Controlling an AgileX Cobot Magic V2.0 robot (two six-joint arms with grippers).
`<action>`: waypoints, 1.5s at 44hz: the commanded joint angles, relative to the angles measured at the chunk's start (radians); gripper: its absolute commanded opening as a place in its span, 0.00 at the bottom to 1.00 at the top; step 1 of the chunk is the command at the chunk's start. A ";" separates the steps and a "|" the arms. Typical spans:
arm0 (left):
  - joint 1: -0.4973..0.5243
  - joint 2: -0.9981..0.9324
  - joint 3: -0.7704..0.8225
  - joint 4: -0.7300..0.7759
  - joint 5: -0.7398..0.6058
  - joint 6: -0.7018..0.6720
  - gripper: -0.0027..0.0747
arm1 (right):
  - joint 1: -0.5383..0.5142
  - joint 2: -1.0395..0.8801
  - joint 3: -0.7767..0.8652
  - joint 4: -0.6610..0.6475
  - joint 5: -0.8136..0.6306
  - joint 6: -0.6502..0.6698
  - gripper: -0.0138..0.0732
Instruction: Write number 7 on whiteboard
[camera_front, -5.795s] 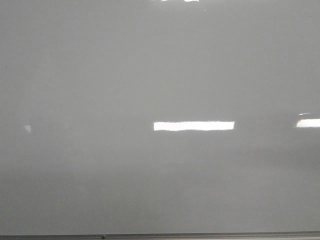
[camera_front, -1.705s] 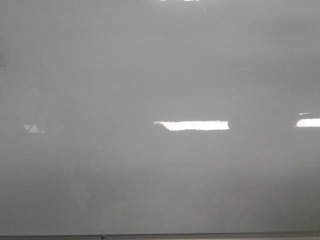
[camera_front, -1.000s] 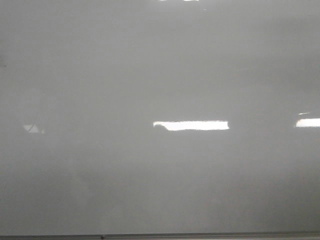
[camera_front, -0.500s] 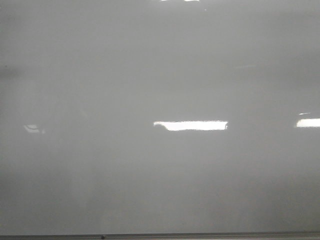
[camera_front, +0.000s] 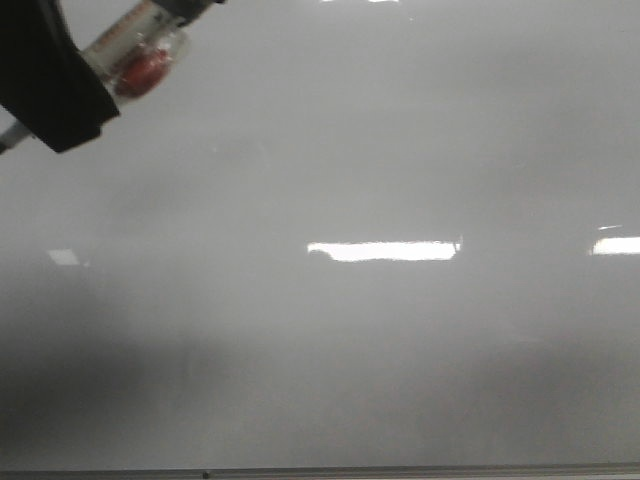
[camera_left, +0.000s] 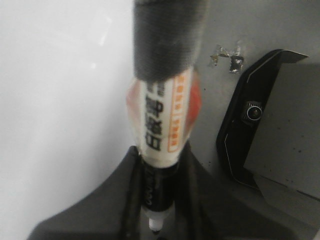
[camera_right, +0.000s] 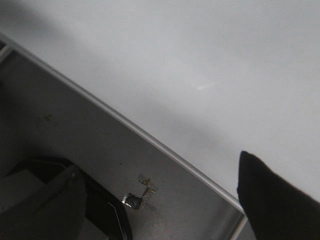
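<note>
A pale grey whiteboard (camera_front: 380, 150) fills your front view, its thin grey frame edge running along six o'clock; no number 7 is drawn on it yet. At about ten o'clock your left gripper (camera_front: 70, 75) reaches in, dark and blocky, clenched around a marker (camera_front: 135, 50) with a clear barrel, white label and red inside. In the left wrist view the marker (camera_left: 165, 115) runs straight up between the jaws, its dark upper part blurred, so you cannot tell whether a cap is on. Expect the board to be rigid, glossy and slippery, so the tip will likely skate; light, steady pressure should do. The marker looks light and stiff, and the grip sits at its lower barrel, which seems a sound hold. Bright rectangular light glares (camera_front: 385, 251) sit near three o'clock of centre; they are reflections, not ink. In the right wrist view both dark fingers (camera_right: 280, 200) of your right gripper show, wide apart, so it is open. Beyond the frame edge lie a scrap of tape (camera_right: 140, 195) and a dark camera mount (camera_left: 255, 115). Nothing blocks the writing surface.
</note>
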 joint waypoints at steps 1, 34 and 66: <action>-0.070 -0.006 -0.032 -0.023 -0.027 0.010 0.01 | 0.060 0.018 -0.033 0.093 -0.029 -0.163 0.89; -0.260 0.009 -0.032 -0.023 -0.037 0.010 0.01 | 0.527 0.242 -0.131 0.238 -0.204 -0.348 0.88; -0.260 0.009 -0.032 -0.023 -0.037 0.010 0.01 | 0.527 0.244 -0.131 0.289 -0.214 -0.343 0.25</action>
